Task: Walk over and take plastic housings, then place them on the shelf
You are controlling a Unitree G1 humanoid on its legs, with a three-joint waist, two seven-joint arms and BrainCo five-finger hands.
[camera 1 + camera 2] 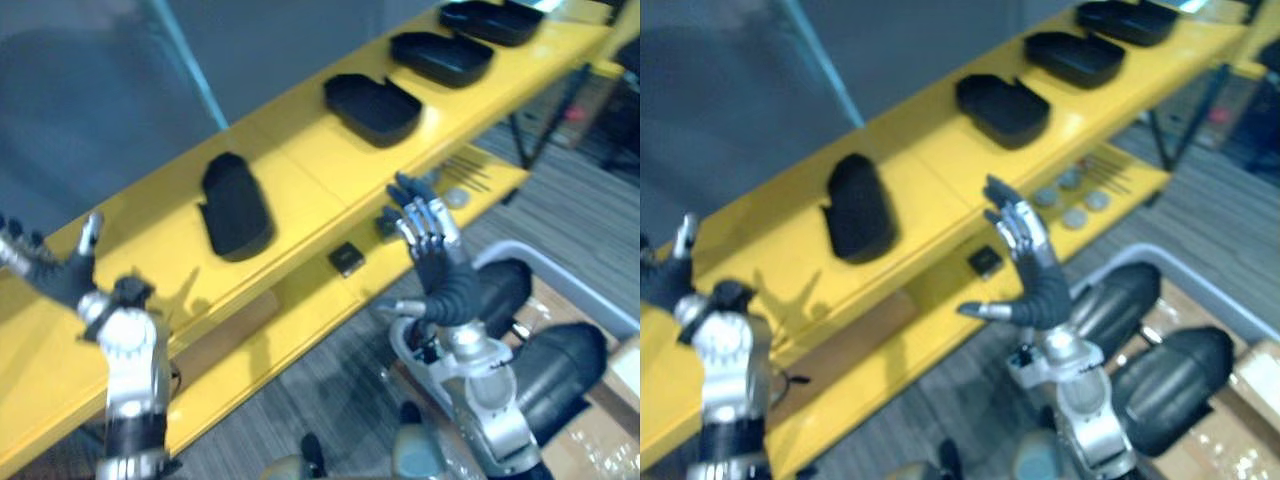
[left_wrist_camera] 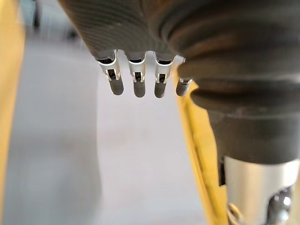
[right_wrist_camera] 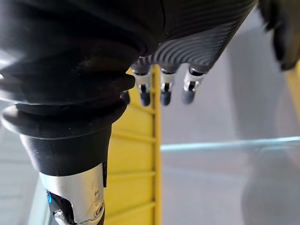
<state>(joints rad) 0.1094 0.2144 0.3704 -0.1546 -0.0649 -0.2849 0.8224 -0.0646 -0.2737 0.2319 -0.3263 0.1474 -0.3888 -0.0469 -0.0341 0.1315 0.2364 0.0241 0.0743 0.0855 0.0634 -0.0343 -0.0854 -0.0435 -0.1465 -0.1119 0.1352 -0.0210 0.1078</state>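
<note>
Housings [image 1: 235, 205] on shelf [image 1: 312, 165], farthest cropped; left hand [image 1: 60, 278], right hand [image 1: 430, 250] spread.

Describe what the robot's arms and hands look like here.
The left arm and right arm are silver-grey metal with rounded joints. The left hand and right hand have silver fingers with dark tips; a dark ribbed cover wraps each hand's back and wrist.

Head pair: both eyes look down and forward at the shelf [image 1: 300, 170] from mid range, set slightly apart from each other. Shared field: the top tier with four housings [image 1: 236, 208], the lower tier, the left hand [image 1: 62, 278] and the right hand [image 1: 432, 262]. Each wrist camera looks along its own hand from very close, past the fingers [image 2: 138, 84] to yellow shelf edges.
</note>
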